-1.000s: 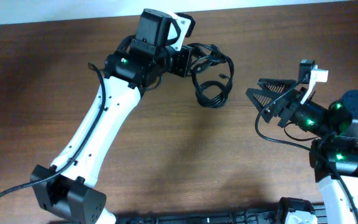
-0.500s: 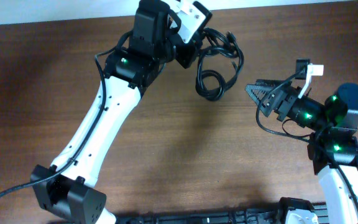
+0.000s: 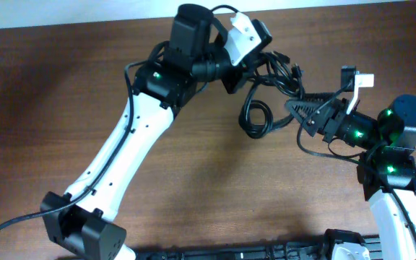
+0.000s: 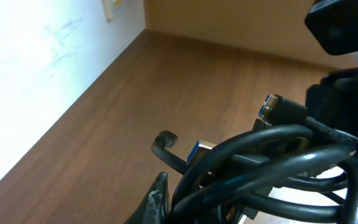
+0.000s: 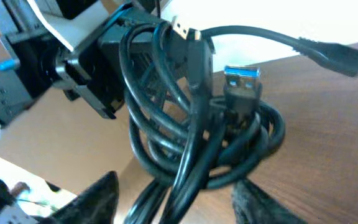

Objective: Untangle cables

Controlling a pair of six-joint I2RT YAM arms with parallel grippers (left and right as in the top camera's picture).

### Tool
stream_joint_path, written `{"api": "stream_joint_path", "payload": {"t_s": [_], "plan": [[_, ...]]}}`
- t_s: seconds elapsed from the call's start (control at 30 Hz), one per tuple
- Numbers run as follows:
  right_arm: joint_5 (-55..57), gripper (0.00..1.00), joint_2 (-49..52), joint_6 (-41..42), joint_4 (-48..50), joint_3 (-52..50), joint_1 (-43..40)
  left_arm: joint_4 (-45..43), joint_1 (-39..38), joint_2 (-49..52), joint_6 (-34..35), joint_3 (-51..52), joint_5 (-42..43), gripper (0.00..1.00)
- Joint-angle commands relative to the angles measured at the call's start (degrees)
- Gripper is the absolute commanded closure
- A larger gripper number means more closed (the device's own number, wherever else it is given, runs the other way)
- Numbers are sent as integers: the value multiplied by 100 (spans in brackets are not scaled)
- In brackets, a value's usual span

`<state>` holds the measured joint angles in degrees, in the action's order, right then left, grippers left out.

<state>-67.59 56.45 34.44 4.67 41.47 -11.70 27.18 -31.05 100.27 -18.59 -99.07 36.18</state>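
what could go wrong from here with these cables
The right gripper straddles several strands of the cable bundle; closing may clamp the whole knot and tighten it. The blue USB plug sits among the loops and could snag when pulled. A hard tug might yank the bundle from the left gripper.

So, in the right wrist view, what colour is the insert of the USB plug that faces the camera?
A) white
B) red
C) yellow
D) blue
D: the USB plug that sticks out of the bundle of black cables shows a blue insert inside its metal shell.
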Motion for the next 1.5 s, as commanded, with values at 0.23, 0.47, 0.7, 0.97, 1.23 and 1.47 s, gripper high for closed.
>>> {"api": "stream_joint_path", "payload": {"t_s": [0.23, 0.47, 0.7, 0.97, 1.23, 1.47], "plan": [[-146, 96, -9, -116, 11, 109, -33, 26, -2, -61, -98, -46, -24, 100], [-144, 96, -37, -114, 33, 109, -33, 1126, -2, -61, -269, -46, -542, 100], [-136, 96, -107, -114, 76, 109, -33, 1836, -2, -61, -660, -46, -1342, 100], [-114, 96, -101, -114, 74, 109, -33, 1287, 24, -68, 581, -48, -1875, 100], [-74, 96, -101, -111, 70, 109, -33, 1010, 50, -251, 2483, -48, -3567, 100], [87, 89, -101, -114, -131, 109, -33, 743, 46, -518, 2695, -48, -3617, 100]]}}
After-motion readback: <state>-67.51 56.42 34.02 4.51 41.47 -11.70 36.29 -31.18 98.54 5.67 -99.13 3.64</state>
